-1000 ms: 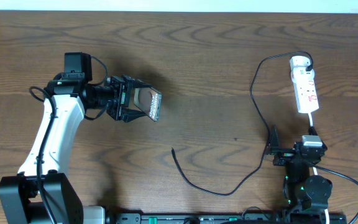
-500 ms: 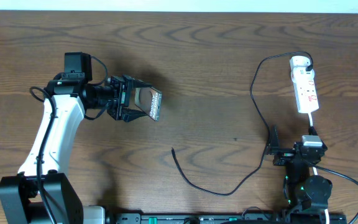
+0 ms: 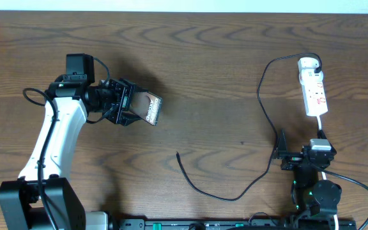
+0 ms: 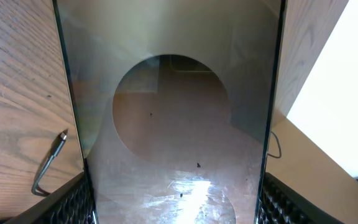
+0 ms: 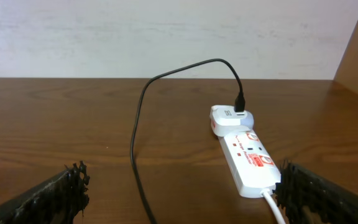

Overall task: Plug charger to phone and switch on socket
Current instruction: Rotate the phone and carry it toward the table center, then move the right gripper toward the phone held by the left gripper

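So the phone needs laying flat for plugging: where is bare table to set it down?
Widest bare wood: mid-table, between the phone held in the left tool and the charger cable. The far edge strip is bare too. Crowded: the right side, where cable, power strip and right arm bunch, and front centre, where the cable's loose tip lies.

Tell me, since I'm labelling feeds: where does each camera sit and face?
Overhead: above the table, looking straight down; left arm and right arm show.
Left wrist: faces the phone gripped between its fingers, close up.
Right wrist: low, faces across the table toward the socket; fingertips at bottom corners.
Shared: overhead and right wrist both show socket, charger.
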Controlling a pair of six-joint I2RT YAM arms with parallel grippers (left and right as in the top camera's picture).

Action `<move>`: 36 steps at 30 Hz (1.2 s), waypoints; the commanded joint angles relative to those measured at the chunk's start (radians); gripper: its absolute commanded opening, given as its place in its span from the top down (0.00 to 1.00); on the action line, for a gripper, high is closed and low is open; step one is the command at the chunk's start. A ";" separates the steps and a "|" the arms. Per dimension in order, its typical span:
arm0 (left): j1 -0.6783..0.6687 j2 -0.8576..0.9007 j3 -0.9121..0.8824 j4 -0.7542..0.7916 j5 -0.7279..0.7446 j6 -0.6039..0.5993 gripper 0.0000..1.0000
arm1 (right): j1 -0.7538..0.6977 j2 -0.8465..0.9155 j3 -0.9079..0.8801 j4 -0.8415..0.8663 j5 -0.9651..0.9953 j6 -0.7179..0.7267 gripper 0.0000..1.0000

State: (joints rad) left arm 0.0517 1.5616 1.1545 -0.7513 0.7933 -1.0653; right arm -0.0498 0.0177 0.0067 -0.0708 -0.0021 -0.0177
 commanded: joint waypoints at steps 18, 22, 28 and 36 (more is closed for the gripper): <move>0.004 -0.026 0.031 0.005 -0.002 0.025 0.93 | 0.005 -0.003 -0.001 0.210 -0.160 0.026 0.01; 0.004 -0.026 0.031 0.010 -0.002 0.024 0.93 | 0.005 0.030 0.044 0.231 -0.217 0.195 0.01; 0.004 -0.026 0.031 0.023 -0.002 0.025 0.93 | 0.005 0.336 0.294 0.170 -0.387 0.203 0.01; 0.004 -0.026 0.031 0.028 -0.013 0.023 0.93 | 0.006 1.008 0.797 0.001 -1.049 0.204 0.01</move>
State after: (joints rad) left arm 0.0517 1.5612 1.1553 -0.7273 0.7776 -1.0500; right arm -0.0498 0.8478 0.6926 -0.0517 -0.6460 0.1722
